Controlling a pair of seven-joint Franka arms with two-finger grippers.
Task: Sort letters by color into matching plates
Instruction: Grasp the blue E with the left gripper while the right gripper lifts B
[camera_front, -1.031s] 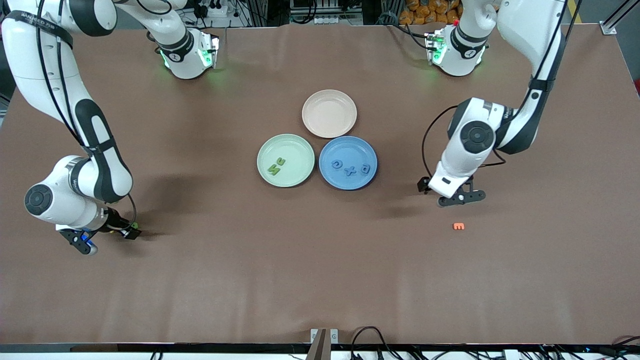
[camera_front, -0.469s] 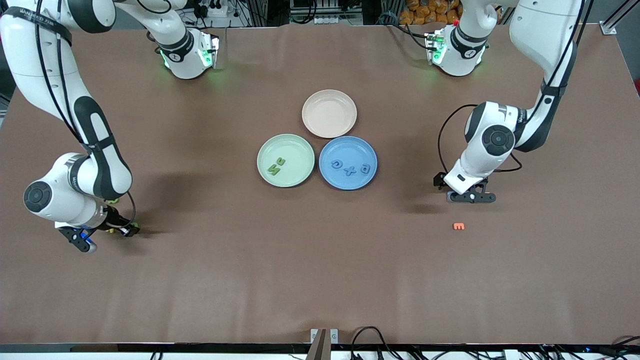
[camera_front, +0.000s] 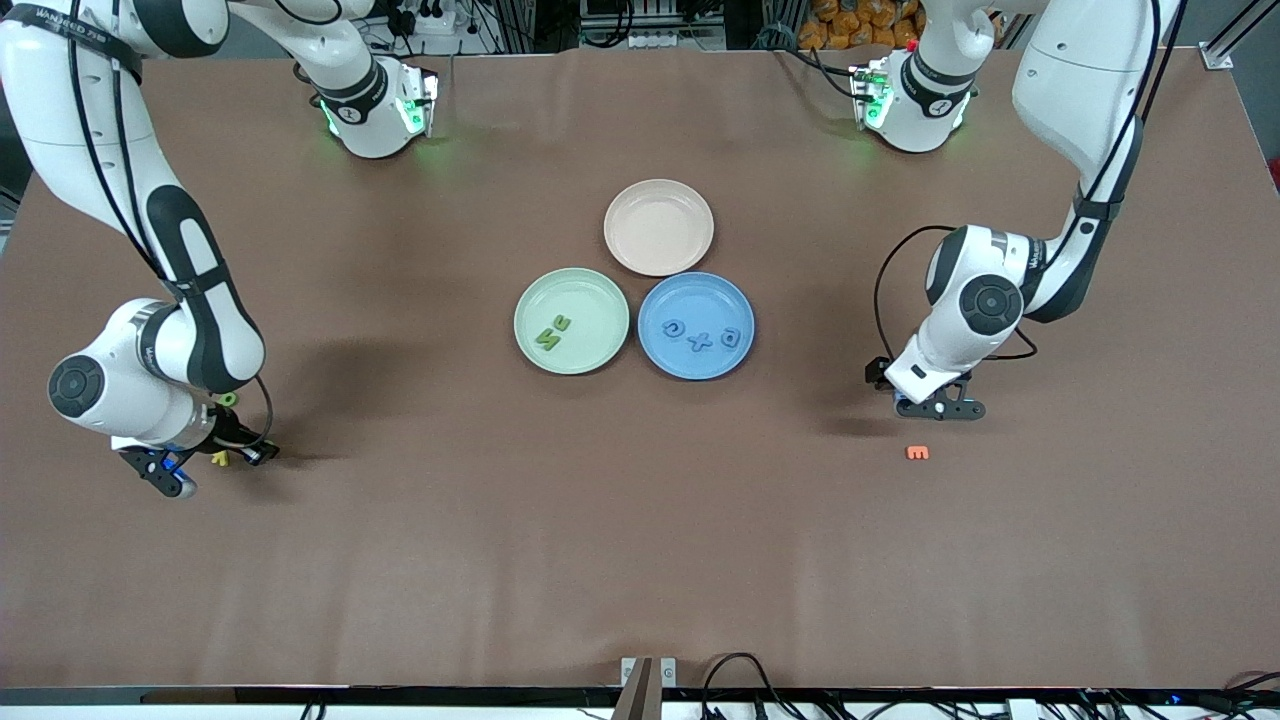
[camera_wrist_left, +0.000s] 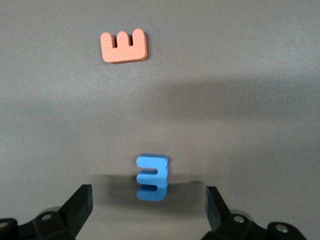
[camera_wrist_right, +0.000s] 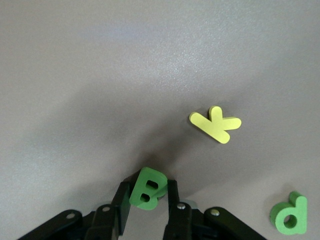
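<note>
The right gripper (camera_wrist_right: 148, 200) pinches the green B (camera_wrist_right: 147, 188), so lift straight up, while the left gripper (camera_wrist_left: 149, 207), spread, straddles the blue 3 (camera_wrist_left: 151, 177).

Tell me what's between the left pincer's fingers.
A blue letter lies on the table between the open left pincer's fingers, seen in the left wrist view.
</note>
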